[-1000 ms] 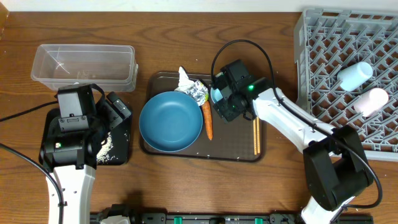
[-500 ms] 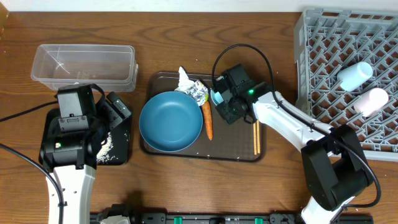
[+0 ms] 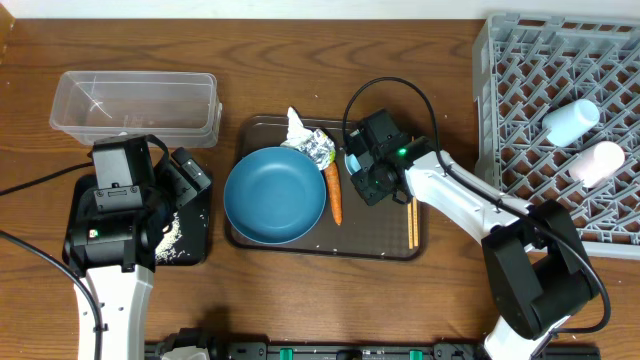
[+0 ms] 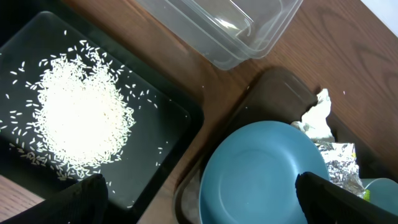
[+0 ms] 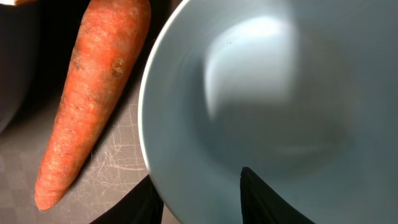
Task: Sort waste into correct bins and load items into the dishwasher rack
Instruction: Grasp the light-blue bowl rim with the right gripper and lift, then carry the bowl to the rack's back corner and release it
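Note:
My right gripper (image 3: 358, 166) (image 5: 198, 186) is open astride the rim of the small light-blue bowl (image 3: 351, 160) (image 5: 280, 93), one finger inside and one outside. The carrot (image 3: 335, 195) (image 5: 93, 106) lies just left of that bowl, beside the wide blue bowl (image 3: 275, 195) (image 4: 261, 168). A crumpled wrapper (image 3: 312, 140) (image 4: 329, 149) sits behind them. Wooden chopsticks (image 3: 412, 220) lie to the right. My left gripper (image 3: 188, 175) (image 4: 199, 199) hangs open and empty over the black tray (image 3: 198, 230) (image 4: 168, 143), which holds the rice (image 3: 170, 235) (image 4: 74, 118).
The bowls, carrot, wrapper and chopsticks rest on a brown serving tray (image 3: 380, 235). A clear tub (image 3: 135, 100) (image 4: 230, 25) stands behind the black tray. The grey rack (image 3: 540, 100) at the right holds a pale-blue cup (image 3: 571, 120) and a white cup (image 3: 597, 162).
My right gripper has shifted slightly toward me, and its fingers have drawn closer together around the small bowl's rim. The left arm has not moved.

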Controlling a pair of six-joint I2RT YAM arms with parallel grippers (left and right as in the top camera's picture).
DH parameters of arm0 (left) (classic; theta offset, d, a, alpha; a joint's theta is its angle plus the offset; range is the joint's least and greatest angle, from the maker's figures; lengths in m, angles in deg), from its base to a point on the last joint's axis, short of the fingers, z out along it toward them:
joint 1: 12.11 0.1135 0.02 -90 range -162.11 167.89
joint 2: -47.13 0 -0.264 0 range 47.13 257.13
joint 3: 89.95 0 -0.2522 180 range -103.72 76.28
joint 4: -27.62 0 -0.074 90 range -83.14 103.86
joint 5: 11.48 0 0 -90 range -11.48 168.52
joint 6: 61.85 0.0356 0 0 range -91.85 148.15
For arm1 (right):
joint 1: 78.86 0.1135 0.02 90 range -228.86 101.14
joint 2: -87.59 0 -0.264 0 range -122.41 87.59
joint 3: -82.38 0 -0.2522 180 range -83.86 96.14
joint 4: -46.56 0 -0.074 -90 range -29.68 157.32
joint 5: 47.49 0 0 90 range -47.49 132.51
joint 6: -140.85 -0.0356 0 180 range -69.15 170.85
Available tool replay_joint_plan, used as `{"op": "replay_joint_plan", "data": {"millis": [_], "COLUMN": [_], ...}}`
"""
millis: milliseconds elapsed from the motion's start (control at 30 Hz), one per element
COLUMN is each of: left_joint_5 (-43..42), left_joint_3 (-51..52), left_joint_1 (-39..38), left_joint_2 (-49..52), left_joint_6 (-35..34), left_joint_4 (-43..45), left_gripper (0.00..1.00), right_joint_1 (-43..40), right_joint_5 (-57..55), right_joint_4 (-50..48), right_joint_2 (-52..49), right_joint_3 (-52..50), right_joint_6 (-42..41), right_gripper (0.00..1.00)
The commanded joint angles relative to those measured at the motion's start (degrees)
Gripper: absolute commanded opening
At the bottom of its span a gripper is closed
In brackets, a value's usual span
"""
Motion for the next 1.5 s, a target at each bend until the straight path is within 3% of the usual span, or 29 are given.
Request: {"op": "replay_joint_plan", "data": {"millis": [0, 133, 300, 433, 633, 733, 1033, 1200, 1367, 1467], "left_joint_5": [0.5, 0.5, 0.5, 0.5, 0.5, 0.5, 0.5, 0.5, 0.5, 0.5], "left_joint_3": [-1.0, -1.0, -1.0, -1.0, -1.0, -1.0, -1.0, -1.0, -1.0, -1.0], "left_joint_1": [0.2, 0.2, 0.2, 0.2, 0.2, 0.2, 0.2, 0.2, 0.2, 0.2], "left_joint_2": [0.1, 0.1, 0.1, 0.1, 0.1, 0.1, 0.1, 0.1, 0.1, 0.1], "left_joint_6": [-0.1, -0.1, -0.1, -0.1, -0.1, -0.1, -0.1, -0.1, -0.1, -0.1], "left_joint_4": [-0.2, -0.2, -0.2, -0.2, -0.2, -0.2, -0.2, -0.2, -0.2, -0.2], "left_gripper": [0.99, 0.99, 0.99, 0.99, 0.99, 0.99, 0.99, 0.99, 1.0, 0.99], "right_joint_1": [1.0, 1.0, 1.0, 1.0, 1.0, 0.6, -3.0, -12.7, -31.1, -42.4], "right_joint_5": [-0.2, -0.1, 0.1, 0.4, 1.4, 1.4, 1.4, 8.5, 34.6, 45.7], "right_joint_4": [0.1, 0.1, 0.2, -0.2, -0.5, 0.4, 5.1, 4.8, -0.8, -7.0], "right_joint_2": [0.6, 0.6, 0.6, 0.6, 0.7, 1.3, 6.4, 9.6, 10.0, 9.1], "right_joint_3": [-0.1, 0.1, 0.1, 0.1, 1.7, 4.2, 16.8, 21.4, 23.6, 23.6], "right_joint_6": [-1.3, -1.3, -1.3, -2.2, -2.2, -2.2, -2.1, -2.2, -2.2, -6.5], "right_gripper": [0.38, 0.29, 0.3, 0.12, 0.09, 0.01, 0.01, 0.01, 0.01, 0.01]}}
